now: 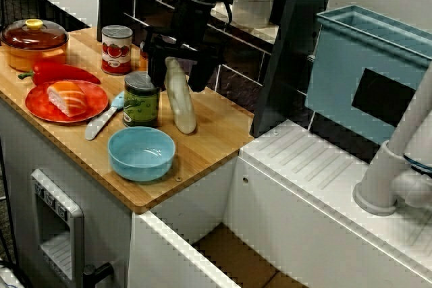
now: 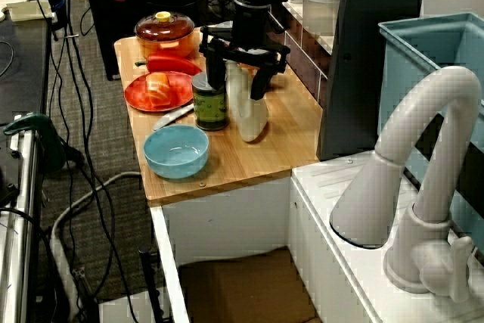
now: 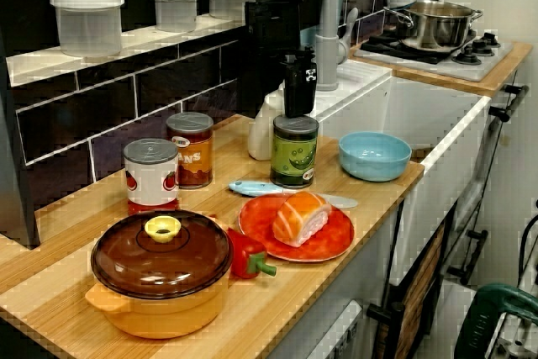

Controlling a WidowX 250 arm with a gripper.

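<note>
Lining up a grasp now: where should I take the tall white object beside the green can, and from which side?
Grip its narrower upper end, from above. The tall white object stands on end, leaning slightly, and the green can crowds its lower body, so a low side approach looks blocked. The open gripper straddles that top.

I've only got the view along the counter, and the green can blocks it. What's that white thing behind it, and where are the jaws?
Observer: From above, the white thing is long, pale and rounded, its lower end on the wooden counter.
Operator: And the gripper?
Observer: In the view over the tap, the gripper has its jaws either side of the upper end; pinched or not, I cannot tell.
Operator: Touching the can?
Observer: From above, a strip of counter shows between the green can and it.
</note>
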